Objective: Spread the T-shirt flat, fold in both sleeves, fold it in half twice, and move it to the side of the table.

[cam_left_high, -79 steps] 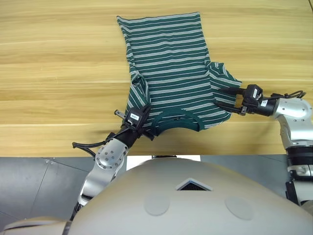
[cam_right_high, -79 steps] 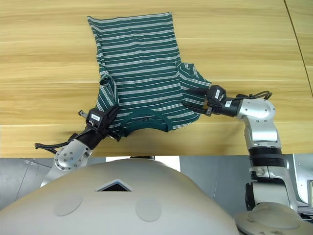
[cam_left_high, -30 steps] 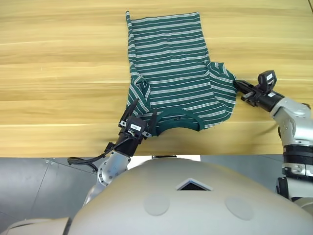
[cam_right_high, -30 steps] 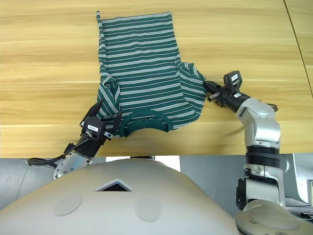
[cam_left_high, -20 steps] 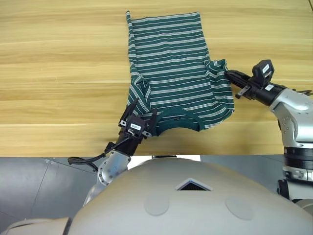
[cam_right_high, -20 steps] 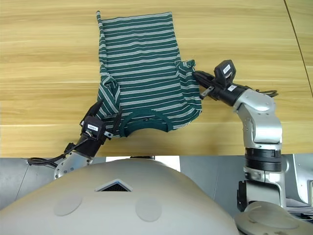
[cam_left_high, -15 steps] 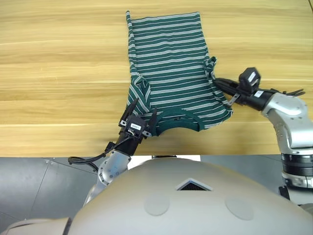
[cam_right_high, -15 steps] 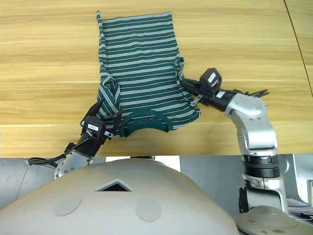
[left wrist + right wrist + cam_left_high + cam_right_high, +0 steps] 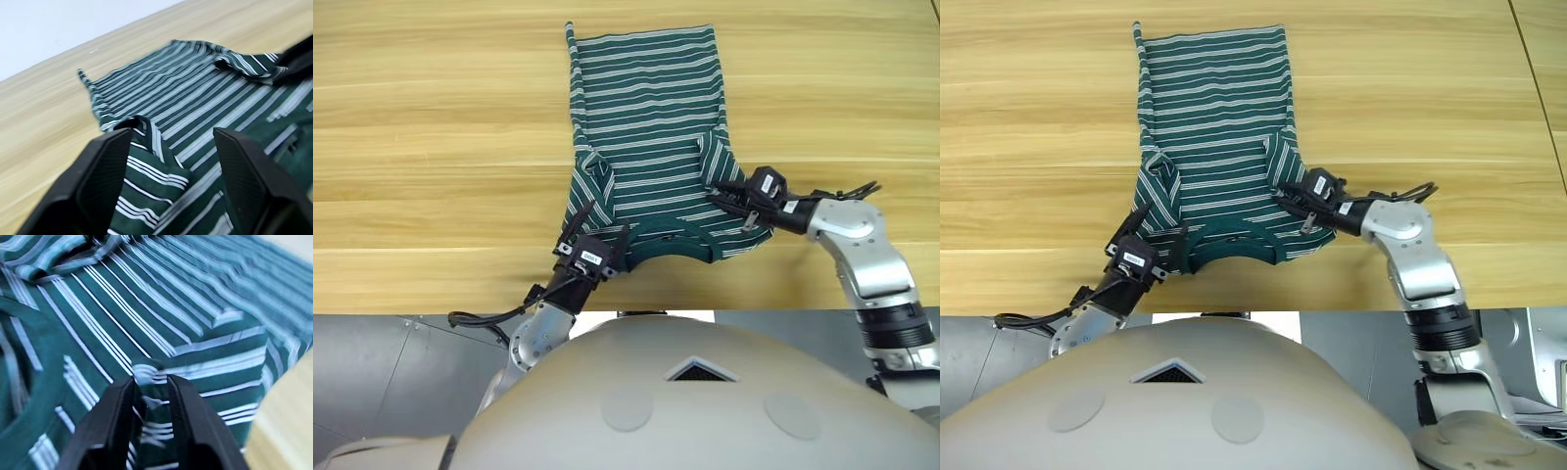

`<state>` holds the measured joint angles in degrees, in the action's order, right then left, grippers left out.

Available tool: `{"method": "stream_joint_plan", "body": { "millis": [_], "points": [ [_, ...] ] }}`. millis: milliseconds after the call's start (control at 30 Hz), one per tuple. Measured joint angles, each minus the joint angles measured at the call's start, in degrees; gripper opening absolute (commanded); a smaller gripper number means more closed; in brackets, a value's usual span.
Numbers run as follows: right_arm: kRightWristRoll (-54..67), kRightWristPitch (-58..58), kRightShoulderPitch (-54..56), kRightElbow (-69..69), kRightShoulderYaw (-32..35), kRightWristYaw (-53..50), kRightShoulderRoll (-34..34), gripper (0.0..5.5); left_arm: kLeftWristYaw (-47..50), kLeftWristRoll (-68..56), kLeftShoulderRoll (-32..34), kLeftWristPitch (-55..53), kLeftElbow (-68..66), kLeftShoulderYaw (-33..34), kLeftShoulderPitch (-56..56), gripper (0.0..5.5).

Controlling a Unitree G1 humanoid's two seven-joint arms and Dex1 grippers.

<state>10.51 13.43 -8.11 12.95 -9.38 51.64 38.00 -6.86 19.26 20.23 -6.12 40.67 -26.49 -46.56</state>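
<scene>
T-shirt (image 9: 646,108) lies on the table (image 9: 431,147), about midway between the left and right edges, collar (image 9: 671,235) at the near edge and hem toward the far edge.

The right sleeve (image 9: 710,157) stuck out toward the table's right edge a moment ago. Now it is drawn in over the chest and no longer overhangs the body's outline. The right gripper (image 9: 720,191) has carried it there, and in the right wrist view its fingers (image 9: 115,411) are pinched narrow on a fold of the striped cloth. I judge this sleeve fold nearly done; it needs laying flat and letting go.

The left sleeve (image 9: 592,181) is turned in but bunched, as it was a second ago. The left gripper (image 9: 597,233) has not moved much. It sits at the near edge by the shirt's left shoulder, its fingers (image 9: 105,166) spread wide with the crumpled sleeve between them, gripping nothing. I'd want that sleeve smoothed before the halving folds.

No container is involved; the table alone carries the shirt.
</scene>
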Motion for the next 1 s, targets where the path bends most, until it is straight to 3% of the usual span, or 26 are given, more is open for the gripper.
{"method": "stream_joint_plan", "body": {
  "millis": [67,300,467,767,1000],
  "points": [
    [0.9,-2.2,0.0,0.9,0.8,4.0,2.6,2.11,-1.6,1.4,2.1,-0.2,0.0,1.0,-0.2,3.63],
    [-1.3,-18.7,-0.2,-5.3,3.7,18.1,14.6,3.4,-12.4,-2.0,15.5,1.6,2.2,16.5,-3.2,4.84],
    [-4.2,-24.0,-1.0,-7.2,2.4,20.4,17.0,4.24,-19.8,-3.8,20.5,2.9,2.4,19.9,-4.2,5.4],
    [-11.3,-32.2,2.2,-12.7,-0.3,16.1,16.7,4.24,-23.3,1.2,22.6,3.5,0.6,19.8,-1.8,5.4],
    [-12.9,-33.7,3.6,-13.0,-2.4,15.1,16.7,3.03,-24.3,2.9,22.8,4.1,-0.1,18.9,0.0,5.4]
  ]
}}
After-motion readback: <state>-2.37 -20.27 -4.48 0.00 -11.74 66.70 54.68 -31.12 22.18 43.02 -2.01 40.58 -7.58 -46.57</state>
